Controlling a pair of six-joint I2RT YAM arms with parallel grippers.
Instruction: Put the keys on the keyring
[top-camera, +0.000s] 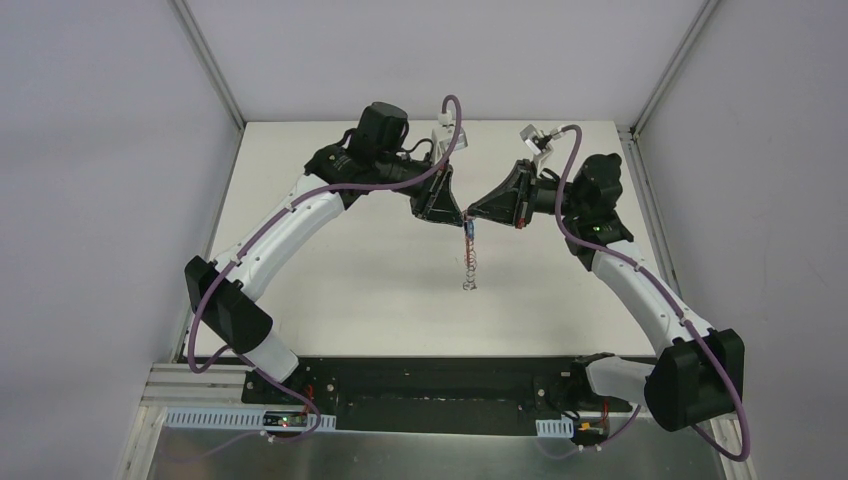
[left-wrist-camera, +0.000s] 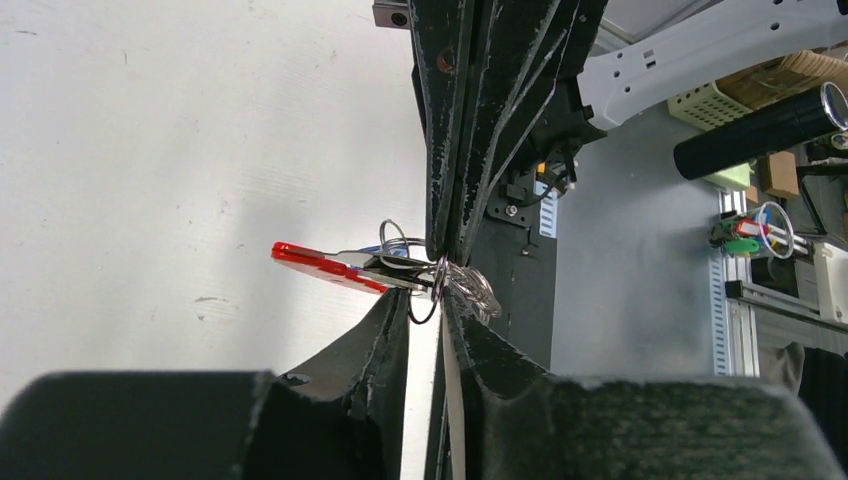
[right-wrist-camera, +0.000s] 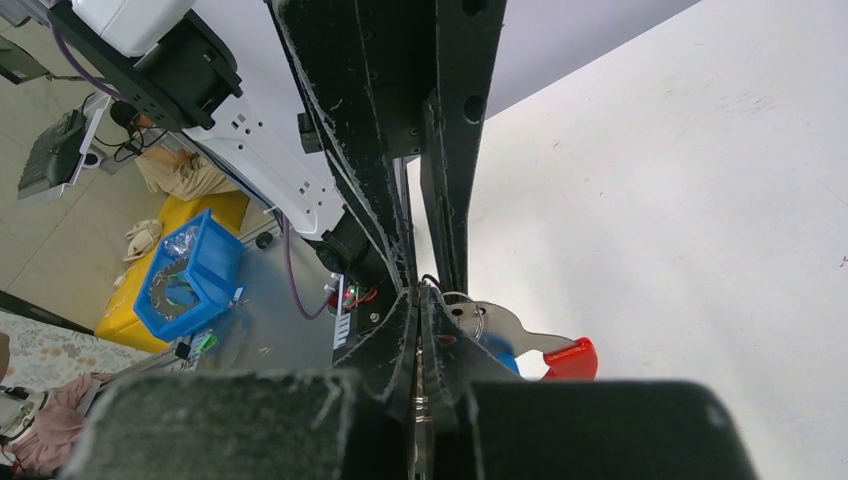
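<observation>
Above the middle of the table, my two grippers meet tip to tip. The keyring (top-camera: 470, 262) hangs below them, its red band and a blue speck at the top and its silvery chain reaching down towards the table. In the right wrist view my right gripper (right-wrist-camera: 418, 296) is shut on the keyring's metal ring; a silver key blade (right-wrist-camera: 503, 326), a blue key head (right-wrist-camera: 497, 353) and the red band (right-wrist-camera: 573, 358) stick out beside it. In the left wrist view my left gripper (left-wrist-camera: 428, 292) is slightly open around a thin ring (left-wrist-camera: 424, 312), next to the red band (left-wrist-camera: 322, 266) and a cluster of rings (left-wrist-camera: 476, 288).
The white table (top-camera: 340, 265) is bounded by grey walls and metal frame posts at the back corners. The arm bases sit on a black rail (top-camera: 430, 390) at the near edge. Beyond the table, the right wrist view shows a blue bin (right-wrist-camera: 185, 275).
</observation>
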